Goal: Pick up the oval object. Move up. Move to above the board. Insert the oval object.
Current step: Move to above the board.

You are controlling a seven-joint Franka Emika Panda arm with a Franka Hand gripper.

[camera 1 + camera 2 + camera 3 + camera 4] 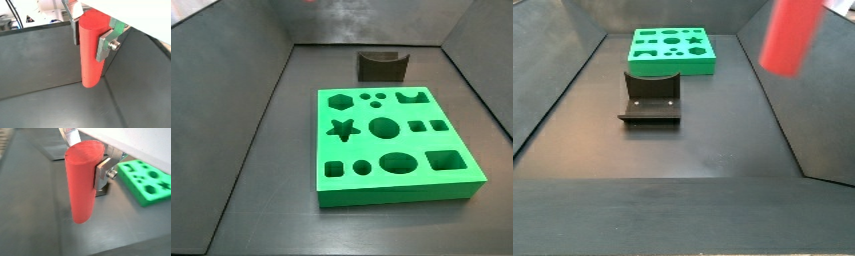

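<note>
The oval object (90,52), a smooth red peg, hangs upright in my gripper (87,49), which is shut on its upper part; silver fingers (104,46) press it from both sides. Its lower end hangs free above the dark floor. In a wrist view the oval object (81,185) in the gripper (85,175) is off to one side of the green board (141,194). A side view shows the peg (791,38) blurred, high at the right, well away from the board (671,68). The board (365,145) lies flat with its cut-outs open; no gripper shows in that view.
The dark fixture (381,66) stands on the floor just beyond the board, and in a side view the fixture (651,100) is on the near side of it. Sloping dark walls (553,90) enclose the floor on all sides.
</note>
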